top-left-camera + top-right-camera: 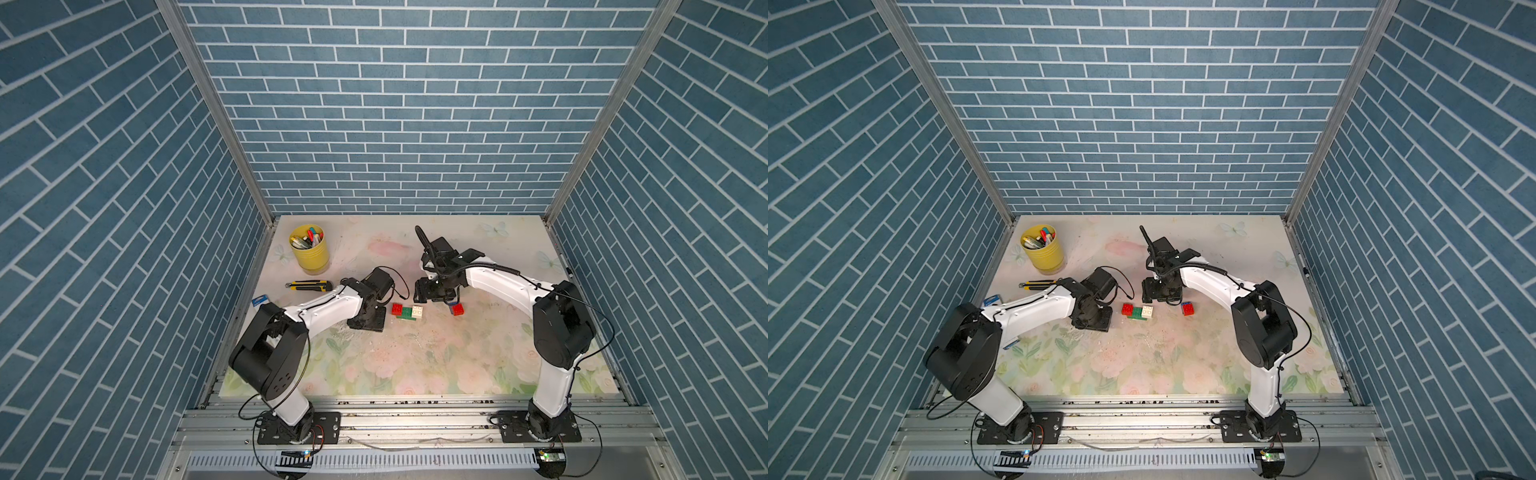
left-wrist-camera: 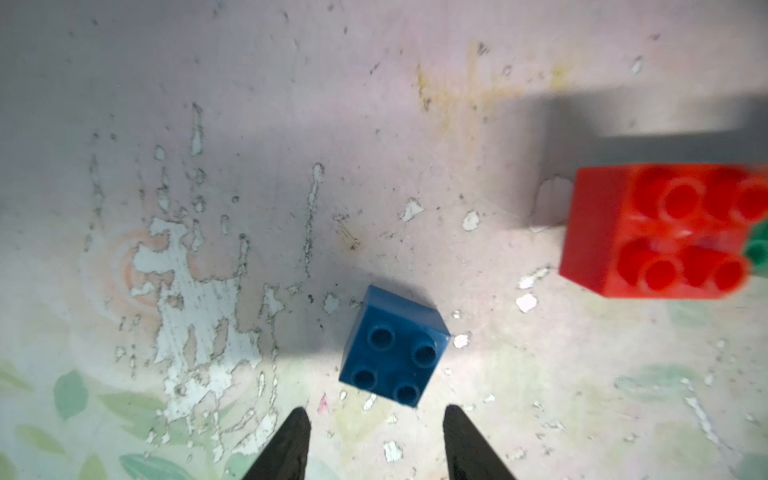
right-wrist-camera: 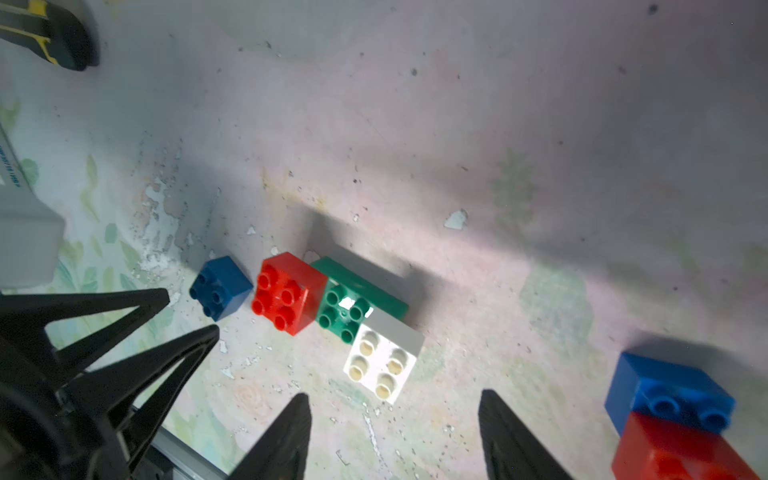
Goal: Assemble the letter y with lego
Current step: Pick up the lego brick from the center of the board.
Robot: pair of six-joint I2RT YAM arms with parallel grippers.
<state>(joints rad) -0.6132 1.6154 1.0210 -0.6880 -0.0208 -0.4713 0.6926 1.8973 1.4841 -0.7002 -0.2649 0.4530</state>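
Yellow cup point(image 1: 309, 257) of pens point(image 1: 309, 238); left pincer point(image 2: 376, 411) and right pincer point(image 3: 395, 397) both apart, empty.

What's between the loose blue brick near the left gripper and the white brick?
A red brick, then the green brick. The right wrist view shows this.

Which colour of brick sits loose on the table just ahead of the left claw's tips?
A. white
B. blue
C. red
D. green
B: in the left wrist view a single blue brick sits studs up just ahead of the open left claw, apart from the red brick.
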